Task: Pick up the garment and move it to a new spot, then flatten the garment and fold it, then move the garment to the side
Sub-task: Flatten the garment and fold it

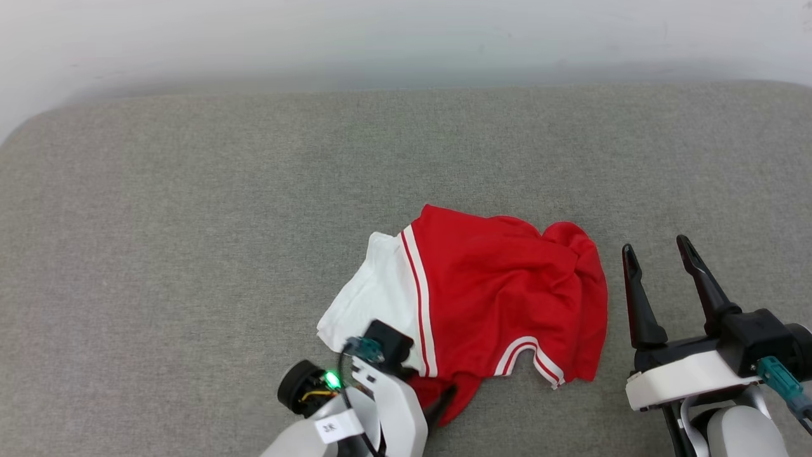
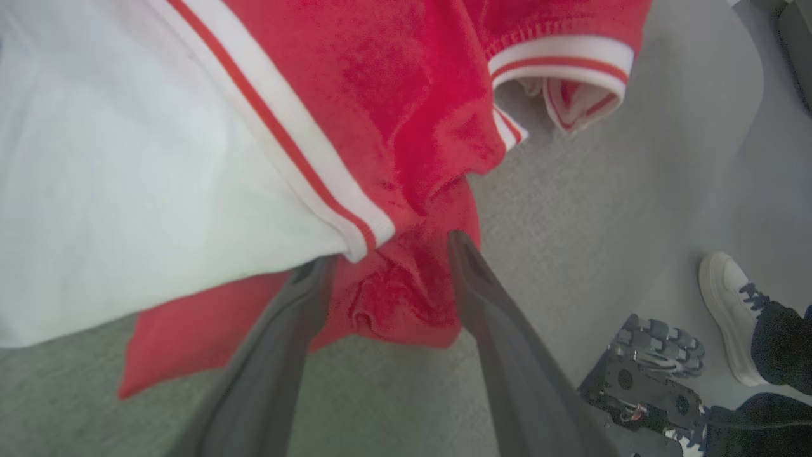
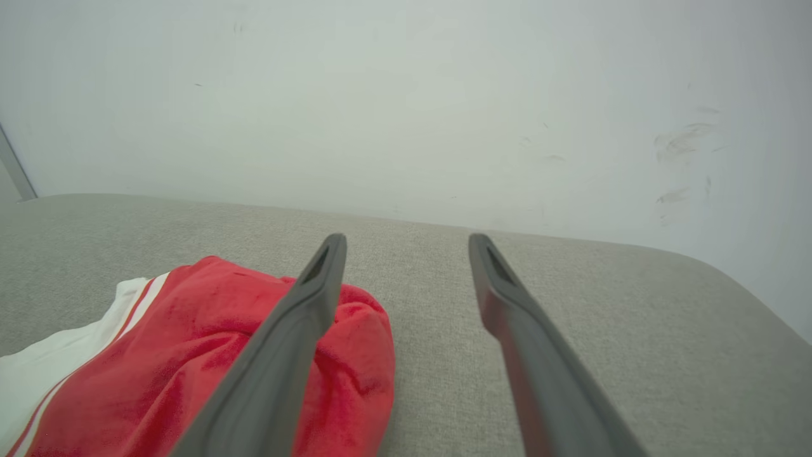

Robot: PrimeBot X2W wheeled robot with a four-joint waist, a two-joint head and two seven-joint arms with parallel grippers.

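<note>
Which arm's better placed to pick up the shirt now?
Left. The left claw sits at the near edge of the garment, fingers apart on either side of a bunched red fold, so closing should catch cloth. The right claw stands open over the bare grey cushion, beside the garment and apart from it.

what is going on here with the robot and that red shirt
A two-armed robot is working on a red and white garment that lies crumpled on a grey padded surface. Its left end effector is at the garment's near edge, with its fingers apart on either side of a bunched red fold and apparently not clamped on it. The right end effector is open and holds nothing, just to the right of the garment. The garment is not yet flattened or folded.
</note>
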